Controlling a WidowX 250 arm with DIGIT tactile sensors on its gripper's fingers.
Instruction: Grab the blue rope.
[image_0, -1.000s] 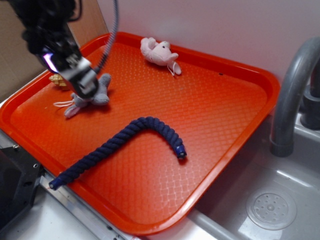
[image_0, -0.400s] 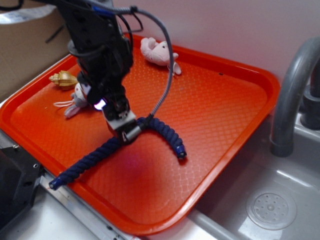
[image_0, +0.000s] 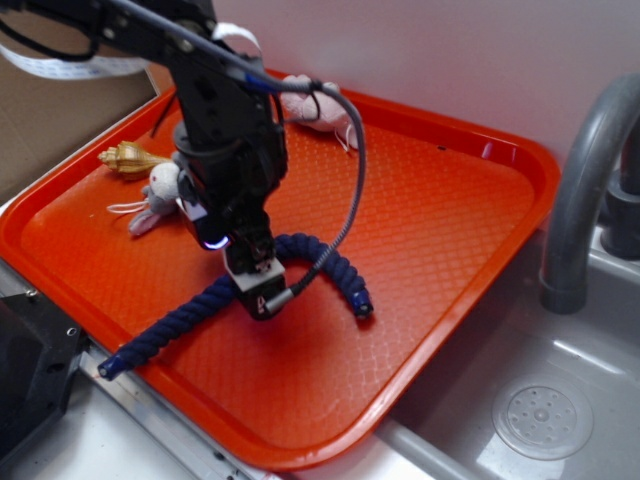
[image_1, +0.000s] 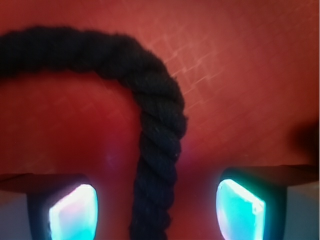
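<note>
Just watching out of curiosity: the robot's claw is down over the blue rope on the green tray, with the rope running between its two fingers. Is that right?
Nearly. The tray is orange-red, not green, as the exterior view shows. The rest holds: the gripper is down over the blue rope, and the wrist view shows the rope running between its two fingers, which stand apart on either side of it.

The exterior view looks down at an angle across the orange tray (image_0: 440, 250) from its sink-side corner. The wrist view faces straight down, very close to the tray (image_1: 235, 65). Both share the blue rope's (image_0: 330, 262) bend (image_1: 160, 115).
</note>
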